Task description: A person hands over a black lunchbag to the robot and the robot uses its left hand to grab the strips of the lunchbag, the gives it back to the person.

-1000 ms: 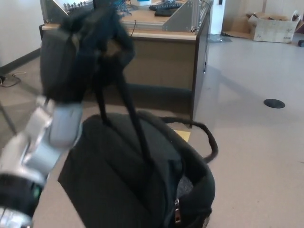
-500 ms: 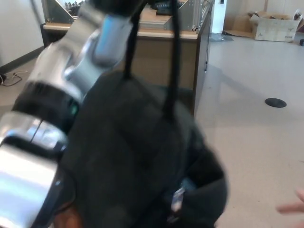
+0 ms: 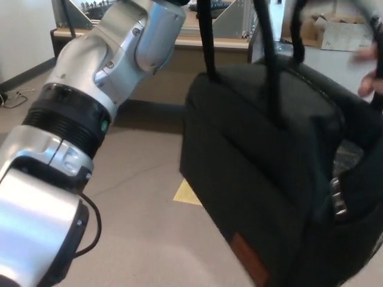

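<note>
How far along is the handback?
Done: the lunchbag hangs off the floor by its straps, which run up out of frame; the left arm reaches up that way, its hand out of view. In hand: a person's hand, blurred, is at the bag's upper right. Left: no takeover grip shows yet.

Black lunchbag [image 3: 263, 173] hanging in the air at right, tilted, brown tab low on its side. Two black strips [image 3: 206, 36] running up out of the top edge. Silver left arm [image 3: 90, 101] reaching up from lower left, hand out of frame. Blurred person's hand [image 3: 371, 66] at far right, near the bag. Wooden desk [image 3: 179, 42] behind.
</note>
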Controlling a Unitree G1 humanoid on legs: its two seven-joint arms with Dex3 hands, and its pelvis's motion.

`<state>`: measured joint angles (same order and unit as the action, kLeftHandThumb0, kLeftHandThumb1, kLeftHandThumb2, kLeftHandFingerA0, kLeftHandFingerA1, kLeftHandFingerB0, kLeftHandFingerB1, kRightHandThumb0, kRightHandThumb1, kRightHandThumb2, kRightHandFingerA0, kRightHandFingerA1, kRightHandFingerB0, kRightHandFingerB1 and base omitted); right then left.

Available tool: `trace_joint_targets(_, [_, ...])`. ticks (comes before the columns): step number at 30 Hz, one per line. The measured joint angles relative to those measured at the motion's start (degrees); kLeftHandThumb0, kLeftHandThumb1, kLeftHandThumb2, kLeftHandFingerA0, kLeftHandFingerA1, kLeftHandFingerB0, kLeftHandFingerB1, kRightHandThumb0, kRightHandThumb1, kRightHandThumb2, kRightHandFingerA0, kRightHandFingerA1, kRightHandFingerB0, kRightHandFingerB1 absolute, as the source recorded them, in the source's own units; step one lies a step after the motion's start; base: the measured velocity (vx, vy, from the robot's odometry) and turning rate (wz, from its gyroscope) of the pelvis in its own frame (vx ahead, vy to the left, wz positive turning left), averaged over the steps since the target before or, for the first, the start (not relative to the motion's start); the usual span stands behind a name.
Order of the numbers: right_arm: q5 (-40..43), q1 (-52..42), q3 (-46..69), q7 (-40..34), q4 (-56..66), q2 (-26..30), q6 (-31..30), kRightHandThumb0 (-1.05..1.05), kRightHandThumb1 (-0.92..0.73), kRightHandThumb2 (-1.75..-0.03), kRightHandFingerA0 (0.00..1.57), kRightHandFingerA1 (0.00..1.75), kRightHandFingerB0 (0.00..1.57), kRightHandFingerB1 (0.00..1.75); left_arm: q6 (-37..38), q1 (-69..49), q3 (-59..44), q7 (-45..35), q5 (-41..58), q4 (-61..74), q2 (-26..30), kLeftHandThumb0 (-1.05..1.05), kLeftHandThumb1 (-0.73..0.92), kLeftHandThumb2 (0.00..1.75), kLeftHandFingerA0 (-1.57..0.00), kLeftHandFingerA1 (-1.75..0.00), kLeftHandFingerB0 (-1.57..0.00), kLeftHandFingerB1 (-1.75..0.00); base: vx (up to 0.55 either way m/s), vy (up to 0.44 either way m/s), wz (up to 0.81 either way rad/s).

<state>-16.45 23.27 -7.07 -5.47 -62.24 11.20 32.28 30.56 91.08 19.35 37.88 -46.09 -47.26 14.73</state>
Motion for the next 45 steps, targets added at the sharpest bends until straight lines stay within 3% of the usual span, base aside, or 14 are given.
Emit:
trace_joint_targets(18, [-0.1,-0.9,-0.9,0.0,-0.5,-0.2,0.1,-0.53,-0.67,-0.60,0.64,0.46,0.63,0.45,-0.3,-8.5,0.0,-0.5,0.0,6.7,1.1,-0.22,0.57,0.55,-0.82,-1.75,-0.58,-1.70,0.00,0.000,0.00])
trace_joint_targets(19, [-0.1,-0.9,-0.9,0.0,-0.5,-0.2,0.1,-0.57,-0.57,-0.93,0.58,0.61,0.54,0.57,-0.3,-8.7,0.0,-0.5,0.0,7.0,1.1,-0.24,0.57,0.55,-0.82,-1.75,-0.59,-1.69,0.00,0.000,0.00])
trace_joint_targets(23, [0.0,-0.9,-1.0,0.0,-0.5,-0.2,0.1,-0.56,-0.57,-0.93,0.58,0.61,0.54,0.57,-0.9,-9.3,0.0,-0.7,-0.1,7.9,1.0,-0.25,0.57,0.55,-0.83,-1.75,-0.60,-1.69,0.00,0.000,0.00])
trace_joint_targets(24, [0.0,-0.9,-1.0,0.0,-0.5,-0.2,0.1,-0.54,-0.66,-0.60,0.65,0.47,0.63,0.45,-0.9,-9.3,0.0,-0.7,-0.1,8.0,1.0,-0.25,0.57,0.55,-0.83,-1.75,-0.61,-1.69,0.00,0.000,0.00])
trace_joint_targets(31, [-0.1,-0.9,-1.1,-0.1,-0.5,-0.2,0.1,-0.54,-0.66,-0.60,0.68,0.49,0.63,0.46,-1.6,-10.4,0.0,-1.1,-0.1,9.8,0.6,-0.24,0.56,0.55,-0.80,-1.75,-0.60,-1.66,0.00,0.000,0.00])
trace_joint_targets(32, [-0.1,-0.9,-1.1,-0.1,-0.5,-0.2,0.1,-0.53,-0.66,-0.60,0.65,0.47,0.64,0.46,-1.6,-10.5,0.0,-1.2,-0.1,10.0,0.6,-0.50,0.44,0.74,-0.80,-1.31,-0.64,-1.16,0.00,0.000,0.00])
trace_joint_targets(33, [-0.1,-0.9,-1.1,-0.1,-0.5,-0.2,0.2,-0.53,-0.66,-0.60,0.65,0.47,0.64,0.46,-1.5,-10.7,0.0,-1.5,0.0,10.2,0.6,-0.50,0.44,0.74,-0.80,-1.31,-0.64,-1.16,0.00,0.000,0.00])
trace_joint_targets(34, [0.0,-0.9,-1.1,-0.1,-0.5,-0.2,0.2,-0.53,-0.66,-0.60,0.65,0.47,0.64,0.46,-1.5,-10.9,-0.1,-2.5,0.3,10.6,0.6,-0.56,0.56,0.57,-0.42,-0.84,-0.44,-0.58,0.00,0.000,0.00])
trace_joint_targets(35, [0.0,-0.9,-1.1,-0.1,-0.5,-0.2,0.2,-0.53,-0.66,-0.60,0.65,0.47,0.63,0.46,-1.5,-11.0,-0.2,-3.4,0.7,10.8,0.6,-0.84,0.48,0.86,0.00,0.00,0.00,0.00,0.00,0.000,0.00])
trace_joint_targets(36, [0.0,-0.9,-1.1,-0.1,-0.5,-0.2,0.2,-0.53,-0.66,-0.60,0.65,0.47,0.63,0.46,-1.6,-11.1,-0.2,-4.2,1.0,11.1,0.6,-0.84,0.48,0.86,0.00,0.00,0.00,0.00,0.00,0.000,0.00])
trace_joint_targets(37, [-0.1,-0.9,-1.1,-0.1,-0.5,-0.2,0.2,-0.53,-0.66,-0.60,0.65,0.46,0.63,0.46,-1.5,-11.2,-0.2,-5.4,1.4,11.4,0.7,-0.90,0.58,0.59,0.00,0.00,0.00,0.00,0.00,0.000,0.00])
trace_joint_targets(43, [-0.1,-0.9,-1.2,-0.1,-0.5,-0.2,0.2,-0.52,-0.65,-0.60,0.67,0.48,0.64,0.47,-1.6,-11.4,-0.2,-11.1,3.1,13.3,1.3,-0.94,0.64,0.60,0.00,0.00,0.00,0.00,0.00,0.000,0.00])
trace_joint_targets(44, [-0.1,-0.9,-1.2,-0.1,-0.5,-0.2,0.2,-0.56,-0.56,-0.92,0.61,0.62,0.56,0.58,-1.6,-11.5,-0.2,-11.9,3.3,13.6,1.4,-0.95,0.64,0.59,0.00,0.00,0.00,0.00,0.00,0.000,0.00])
trace_joint_targets(45, [-0.1,-0.9,-1.2,-0.1,-0.5,-0.2,0.2,-0.56,-0.56,-0.92,0.61,0.62,0.56,0.58,-1.6,-11.7,-0.2,-12.9,3.6,14.0,1.5,-0.95,0.64,0.59,0.00,0.00,0.00,0.00,0.00,0.000,0.00])
